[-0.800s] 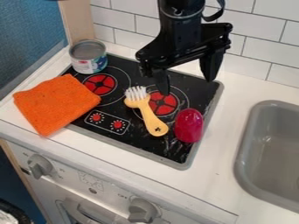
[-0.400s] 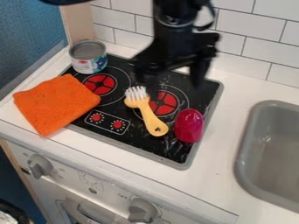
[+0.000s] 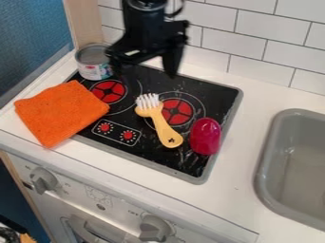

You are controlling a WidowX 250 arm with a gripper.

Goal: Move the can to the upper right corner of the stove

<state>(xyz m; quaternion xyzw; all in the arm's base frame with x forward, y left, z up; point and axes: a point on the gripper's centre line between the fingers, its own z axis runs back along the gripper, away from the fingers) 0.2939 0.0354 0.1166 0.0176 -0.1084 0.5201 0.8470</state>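
On the near side, the white front panel (image 3: 95, 209) carries two grey knobs, one at left (image 3: 43, 180) and one farther right (image 3: 154, 228). Above it, the white counter (image 3: 244, 156) bears the black stove (image 3: 219, 97), with a grey sink (image 3: 278, 121) set in at right.

A smooth magenta object (image 3: 205, 136) lies near the stove's right edge. To its left is a yellow brush (image 3: 164, 129), its handle towards the near side and its white bristles pointing far and slightly left, beside the right red burner (image 3: 177, 112). Two small red controls are marked on the near left part of the stove. Farther left, an orange cloth (image 3: 60, 113) lies partly on the stove and partly on the counter, close to the left red burner (image 3: 108, 91).

The can (image 3: 92, 60) stands upright at the stove's far left corner, grey on top with a label round its side. The black hand (image 3: 150, 78) hangs over the far part of the stove, its fingers well apart with nothing between them. It covers a little of the can's right side; whether they touch cannot be told. Behind stands a wall of white tiles (image 3: 260, 43), with a pale wooden post (image 3: 84, 23) and a blue surface (image 3: 32, 28) at left.
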